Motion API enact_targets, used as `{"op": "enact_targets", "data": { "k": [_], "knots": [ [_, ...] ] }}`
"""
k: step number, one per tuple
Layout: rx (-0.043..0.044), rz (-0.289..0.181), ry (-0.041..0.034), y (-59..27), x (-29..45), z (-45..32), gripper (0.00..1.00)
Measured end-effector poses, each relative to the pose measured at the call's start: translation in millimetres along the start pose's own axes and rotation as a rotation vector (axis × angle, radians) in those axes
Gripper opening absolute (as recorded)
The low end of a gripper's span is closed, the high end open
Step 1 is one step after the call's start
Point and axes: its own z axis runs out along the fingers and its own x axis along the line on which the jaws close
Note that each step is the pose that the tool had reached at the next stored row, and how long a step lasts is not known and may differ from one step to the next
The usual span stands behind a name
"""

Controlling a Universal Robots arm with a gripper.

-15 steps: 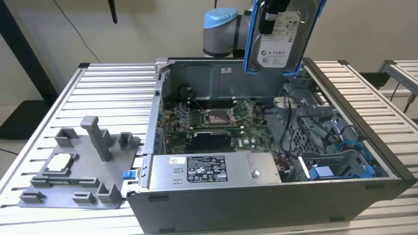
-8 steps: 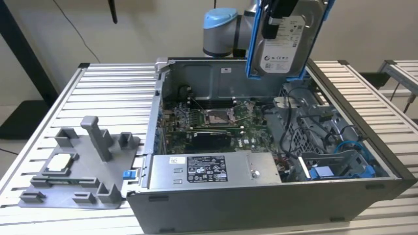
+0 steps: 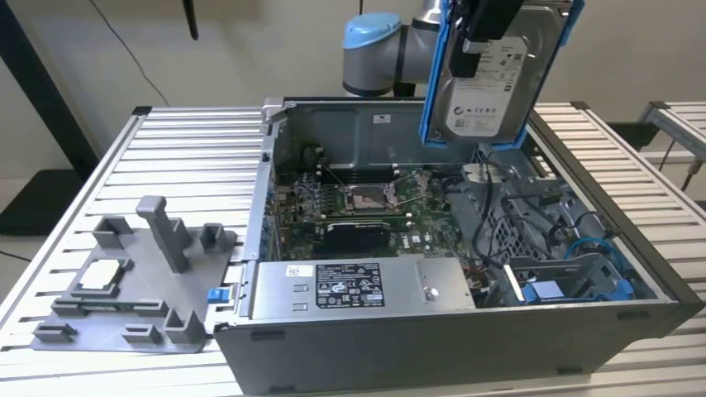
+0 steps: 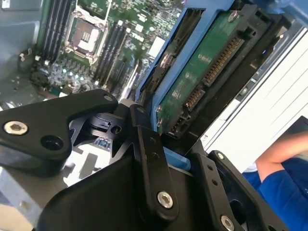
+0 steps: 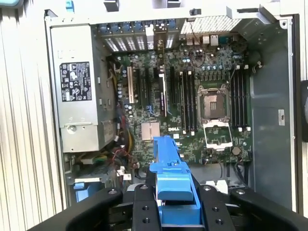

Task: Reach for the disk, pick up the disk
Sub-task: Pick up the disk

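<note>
The disk point(image 3: 487, 99), a silver-grey hard drive with a white label in a bright blue carrier, hangs upright in the air above the back of the open computer case point(image 3: 441, 347). My gripper point(image 3: 477, 45) comes down from above and is shut on it. In the first wrist view the carrier's blue edge point(image 5: 171, 180) sits between the black fingers point(image 5: 144, 211). The second wrist view shows the disk's green circuit board point(image 4: 202, 82) and connector, clamped beside the black finger links point(image 4: 149, 159).
Below the disk lie the motherboard point(image 3: 353, 207) and the power supply point(image 3: 353, 285). A drive bay with blue parts point(image 3: 563, 285) is at the case's front right. A grey fixture point(image 3: 132, 289) stands on the slatted table at the exterior view's left. A person's blue sleeve point(image 4: 288, 192) is nearby.
</note>
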Motion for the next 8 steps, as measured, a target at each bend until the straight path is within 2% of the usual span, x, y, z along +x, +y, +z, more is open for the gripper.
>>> {"op": "enact_targets", "data": {
  "k": [8],
  "knots": [
    [-0.0002,0.000,-0.0001,-2.4,24.5,-0.2,0.00]
  ]
}}
